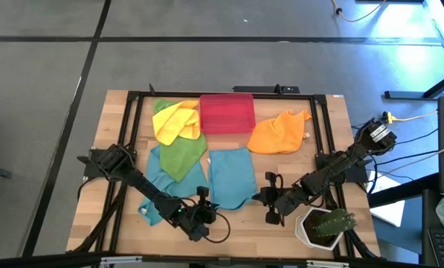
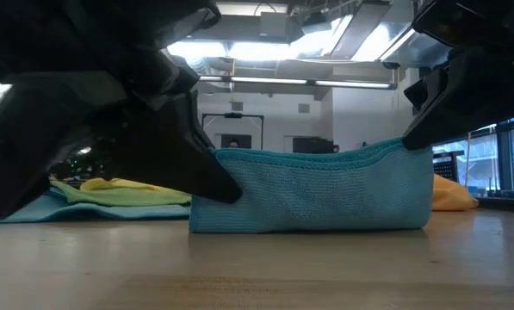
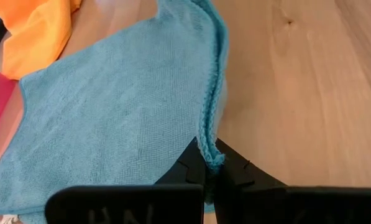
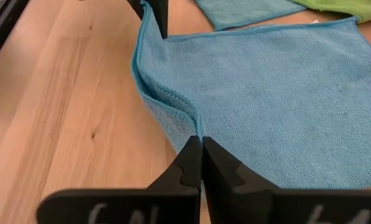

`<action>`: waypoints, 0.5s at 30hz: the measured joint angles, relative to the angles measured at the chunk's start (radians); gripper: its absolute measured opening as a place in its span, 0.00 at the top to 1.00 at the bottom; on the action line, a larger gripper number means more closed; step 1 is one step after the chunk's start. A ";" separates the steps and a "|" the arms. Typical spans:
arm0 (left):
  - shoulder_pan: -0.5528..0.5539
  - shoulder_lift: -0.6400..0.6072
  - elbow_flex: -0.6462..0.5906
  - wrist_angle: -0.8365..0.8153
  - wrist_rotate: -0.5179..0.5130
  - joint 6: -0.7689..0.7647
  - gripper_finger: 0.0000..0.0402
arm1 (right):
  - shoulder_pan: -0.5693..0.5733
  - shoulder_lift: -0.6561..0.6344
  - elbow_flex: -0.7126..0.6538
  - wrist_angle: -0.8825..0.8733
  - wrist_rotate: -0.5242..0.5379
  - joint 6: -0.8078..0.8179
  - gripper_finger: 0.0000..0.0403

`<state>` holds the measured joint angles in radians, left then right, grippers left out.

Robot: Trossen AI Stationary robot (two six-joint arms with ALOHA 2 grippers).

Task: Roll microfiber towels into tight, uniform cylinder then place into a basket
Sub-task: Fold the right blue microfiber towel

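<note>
Both arms' fingers clamp the near edge of the blue towel (image 1: pixel 230 177) (corners lifted); fold it over evenly, keeping it taut.

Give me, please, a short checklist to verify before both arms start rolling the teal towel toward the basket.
1. Left gripper shut on the near edge of the centre teal towel: ok.
2. Right gripper shut on the same edge: ok.
3. Held edge lifted off the table, seen in the low view: ok.
4. Rest of the towel lying flat, without big wrinkles: ok.
5. Basket empty and not covered: ok.
6. Towel free of the green towel beside it: cannot tell.
</note>
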<state>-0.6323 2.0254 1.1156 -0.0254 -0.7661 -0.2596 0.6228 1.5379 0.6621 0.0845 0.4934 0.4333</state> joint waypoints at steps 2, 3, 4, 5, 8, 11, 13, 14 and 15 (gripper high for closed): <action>-0.001 0.000 0.000 0.000 0.000 0.000 1.00 | 0.000 0.000 0.000 0.000 0.000 0.000 0.99; -0.002 0.000 0.000 0.000 0.000 0.000 1.00 | 0.000 0.000 0.000 0.000 0.000 0.000 0.99; -0.002 0.000 0.000 0.000 0.001 0.000 1.00 | 0.000 0.000 0.000 0.000 0.000 0.001 0.99; -0.004 0.000 0.000 0.000 0.000 0.000 1.00 | 0.000 0.000 0.000 0.000 0.000 0.001 0.99; -0.006 0.000 0.000 -0.001 0.000 -0.001 1.00 | 0.000 0.000 0.000 0.000 0.000 0.007 0.99; -0.006 0.000 0.000 -0.005 0.001 -0.001 1.00 | 0.000 0.000 0.000 0.000 0.000 0.014 0.99; -0.006 0.000 0.000 -0.005 0.001 -0.001 1.00 | 0.000 0.000 0.000 0.000 0.000 0.013 0.99; -0.006 0.000 0.000 -0.005 0.001 -0.002 1.00 | 0.000 0.000 0.000 0.000 0.000 0.011 0.99; -0.006 0.000 0.000 -0.005 0.001 -0.002 1.00 | 0.000 0.000 0.000 0.000 0.000 0.011 0.99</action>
<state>-0.6380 2.0254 1.1156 -0.0302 -0.7654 -0.2611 0.6228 1.5379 0.6621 0.0845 0.4931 0.4438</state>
